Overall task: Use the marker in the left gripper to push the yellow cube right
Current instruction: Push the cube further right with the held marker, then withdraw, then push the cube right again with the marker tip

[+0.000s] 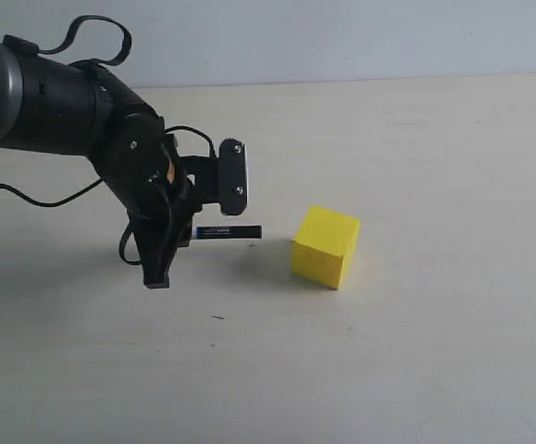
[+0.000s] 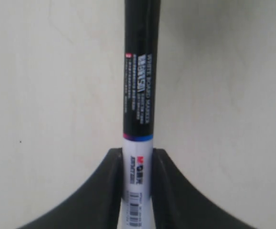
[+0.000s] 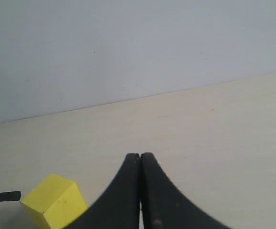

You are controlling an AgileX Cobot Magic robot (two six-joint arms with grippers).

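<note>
Beige tabletop (image 1: 434,370) bears a yellow cube (image 1: 325,247) (plain, sharp-edged).

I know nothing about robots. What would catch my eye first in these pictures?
The bright yellow cube stands alone on the pale table, right of centre in the exterior view. To its left, the bulky black left gripper grips a marker that points sideways at the cube, with a gap between its tip and the cube.

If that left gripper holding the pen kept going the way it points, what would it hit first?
Probably the table: the left gripper seems to point down at it. The yellow cube sits off to the side.
</note>
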